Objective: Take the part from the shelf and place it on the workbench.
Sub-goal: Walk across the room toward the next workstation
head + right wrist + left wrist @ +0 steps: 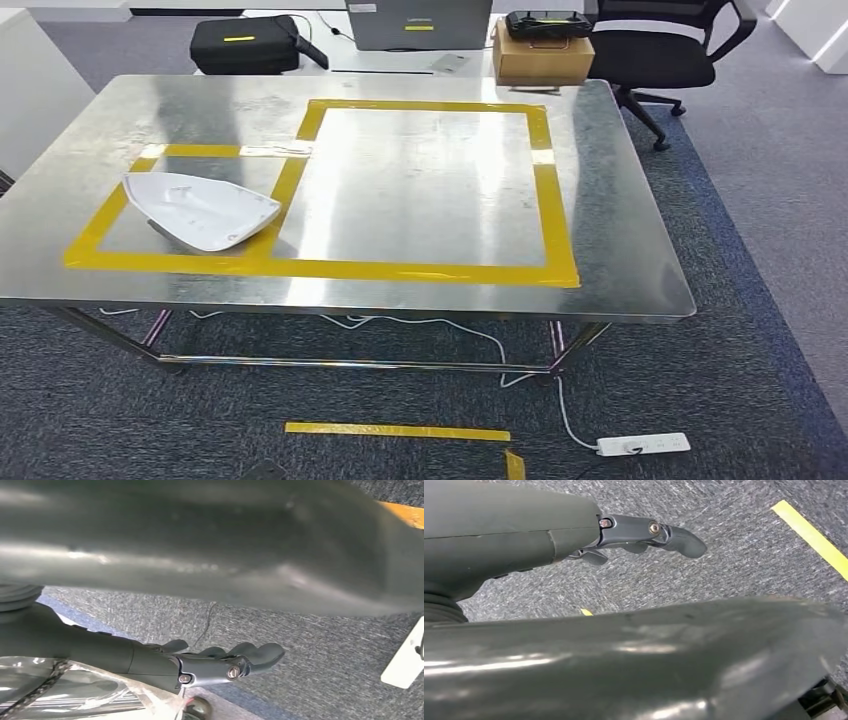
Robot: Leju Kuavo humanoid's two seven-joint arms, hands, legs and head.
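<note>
- white curved plastic shell part lies on the shiny steel workbench, inside the smaller left rectangle of yellow tape, open side up, its pointed end toward the bench's left edge
- part sits loose on the bench top, no hand touching it
- larger taped rectangle just right of it shares one tape strip with the small one; the part's right tip sits close to that shared strip
- left hand hangs over grey carpet in the left wrist view, dark fingers extended and slightly curled, holding nothing
- right hand likewise over carpet in the right wrist view, fingers stretched out side by side, nothing between them
- both hands are hanging above the floor, well apart from the part up on the bench
- crinkled clear plastic wrap shows beside the right hand; cannot tell if it touches
- white power strip on the carpet in front of the bench, cable running under the frame
- yellow tape strip on the floor near the front of the bench
- behind the bench: black case, cardboard box, black office chair
</note>
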